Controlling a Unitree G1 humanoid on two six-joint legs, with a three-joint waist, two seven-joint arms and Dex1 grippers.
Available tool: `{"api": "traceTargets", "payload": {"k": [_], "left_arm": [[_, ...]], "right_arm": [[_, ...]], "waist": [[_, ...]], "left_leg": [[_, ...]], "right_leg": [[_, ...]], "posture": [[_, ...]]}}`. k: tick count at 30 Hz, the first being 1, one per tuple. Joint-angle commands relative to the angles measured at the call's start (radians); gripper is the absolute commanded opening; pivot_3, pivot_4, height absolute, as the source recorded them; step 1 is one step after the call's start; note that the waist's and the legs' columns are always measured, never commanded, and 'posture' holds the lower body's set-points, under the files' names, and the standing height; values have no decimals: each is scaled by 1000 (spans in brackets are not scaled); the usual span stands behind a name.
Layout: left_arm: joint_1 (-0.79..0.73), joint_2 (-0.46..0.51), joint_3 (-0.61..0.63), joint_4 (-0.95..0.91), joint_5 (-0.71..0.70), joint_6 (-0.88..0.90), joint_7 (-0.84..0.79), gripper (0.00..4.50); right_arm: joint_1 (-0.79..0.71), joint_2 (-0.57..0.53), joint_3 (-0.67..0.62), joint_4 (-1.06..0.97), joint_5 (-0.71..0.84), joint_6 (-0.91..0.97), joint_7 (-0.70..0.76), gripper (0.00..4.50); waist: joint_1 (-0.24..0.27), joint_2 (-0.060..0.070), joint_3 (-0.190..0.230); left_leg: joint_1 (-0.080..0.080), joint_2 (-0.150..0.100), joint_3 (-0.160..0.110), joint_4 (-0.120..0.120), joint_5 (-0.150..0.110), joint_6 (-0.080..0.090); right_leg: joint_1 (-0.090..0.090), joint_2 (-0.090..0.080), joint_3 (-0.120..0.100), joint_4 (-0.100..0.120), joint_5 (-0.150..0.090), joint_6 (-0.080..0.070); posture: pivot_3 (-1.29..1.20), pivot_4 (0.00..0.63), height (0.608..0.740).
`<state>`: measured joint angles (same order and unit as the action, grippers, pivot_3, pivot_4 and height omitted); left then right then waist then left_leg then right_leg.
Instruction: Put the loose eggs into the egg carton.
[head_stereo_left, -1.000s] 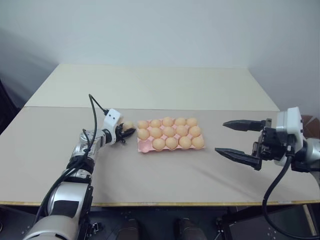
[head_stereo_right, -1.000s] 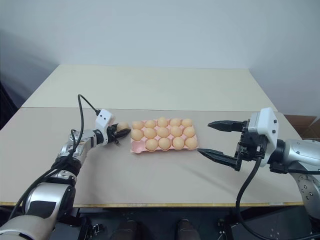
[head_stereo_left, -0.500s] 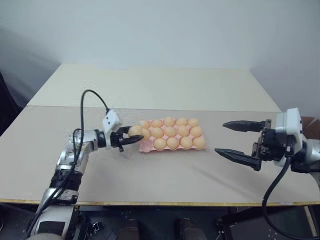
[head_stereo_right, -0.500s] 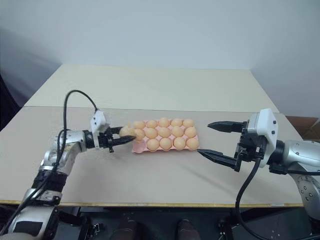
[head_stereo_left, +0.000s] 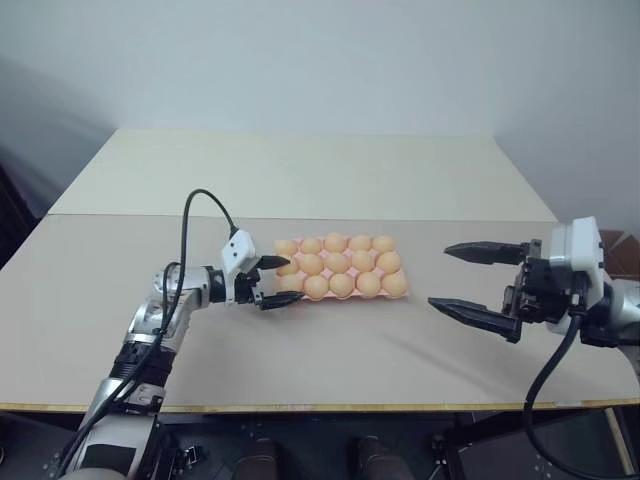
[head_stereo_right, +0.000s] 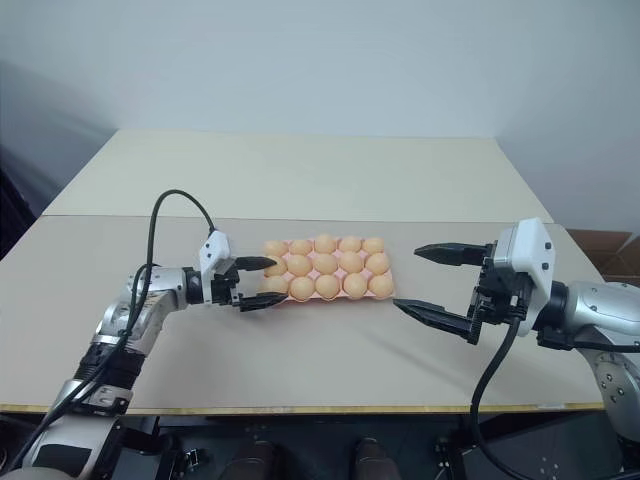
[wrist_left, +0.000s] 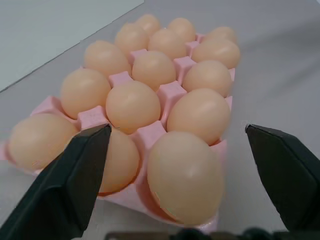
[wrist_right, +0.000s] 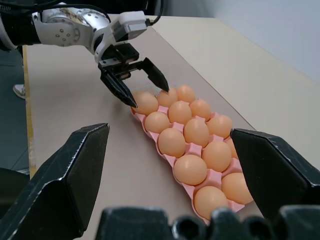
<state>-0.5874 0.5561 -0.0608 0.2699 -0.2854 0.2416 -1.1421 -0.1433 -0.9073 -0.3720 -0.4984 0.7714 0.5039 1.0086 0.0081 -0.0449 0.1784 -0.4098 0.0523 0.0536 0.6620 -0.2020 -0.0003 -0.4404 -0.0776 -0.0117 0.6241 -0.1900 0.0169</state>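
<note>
The pale pink egg carton (wrist_left: 172, 93) lies flat mid-table, and every cup I can see holds a tan-orange egg. All the eggs in view sit in cups. My left gripper (head_stereo_left: 277, 281) is open at the carton's near-left corner. Its fingers (wrist_left: 65, 190) stand on either side of the corner egg (wrist_left: 185, 177), apart from it. The right wrist view shows the same gripper (wrist_right: 147, 95) straddling that egg (wrist_right: 146, 103). My right gripper (head_stereo_left: 440, 275) hovers open and empty to the right of the carton (head_stereo_left: 345, 297).
The beige table (head_stereo_left: 300, 360) has a seam behind the carton, with a lighter section (head_stereo_left: 320, 170) beyond it up to the wall. A black cable (head_stereo_left: 205, 200) loops above my left wrist. The table's front edge (head_stereo_left: 320, 407) runs close below both arms.
My left gripper carried an egg from beside the carton's left end to the near-left corner cup, then opened and left it there. The right arm has not moved.
</note>
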Motion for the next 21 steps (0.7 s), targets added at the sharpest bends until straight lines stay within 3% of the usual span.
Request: {"api": "traceTargets", "payload": {"k": [1, 6, 11, 17, 21], "left_arm": [[21, 73, 101, -100, -77, 32, -21, 4486], [146, 232, 249, -218, -170, 120, -50, 4486], [363, 360, 451, -356, -282, 232, -75, 4486], [616, 367, 692, -551, -380, 356, -7, 4486], [709, 328, 756, -659, -428, 397, 55, 4486]], "right_arm": [[-6, 5, -29, -18, 20, -16, -3, 4500], [-27, 4, -12, 11, 14, -20, 17, 4500], [-57, 2, 10, 52, 1, -30, 48, 4500], [-84, 10, 52, 101, -12, -41, 83, 4500], [-138, 6, 91, 165, -40, -60, 120, 4500]], "waist": [[-3, 0, 0], [-11, 0, 0], [-14, 0, 0], [-8, 1, 0], [-3, 1, 0]], "left_leg": [[0, 0, 0, 0, 0, 0], [1, 1, 0, 0, 0, 0], [1, 1, 1, 0, 0, 0], [1, 2, 1, -1, 0, 0], [2, 2, 1, -1, -1, -2]], "right_leg": [[0, 0, 0, 0, 0, 0], [0, 0, 0, 0, -1, -2], [0, -1, 0, 0, -4, -6], [-1, -1, 0, -1, -4, -6], [-1, -2, -1, -1, -4, -6]], "posture": [[0, 150, 740], [0, 150, 740], [0, 150, 740], [0, 150, 740], [0, 150, 740]]}}
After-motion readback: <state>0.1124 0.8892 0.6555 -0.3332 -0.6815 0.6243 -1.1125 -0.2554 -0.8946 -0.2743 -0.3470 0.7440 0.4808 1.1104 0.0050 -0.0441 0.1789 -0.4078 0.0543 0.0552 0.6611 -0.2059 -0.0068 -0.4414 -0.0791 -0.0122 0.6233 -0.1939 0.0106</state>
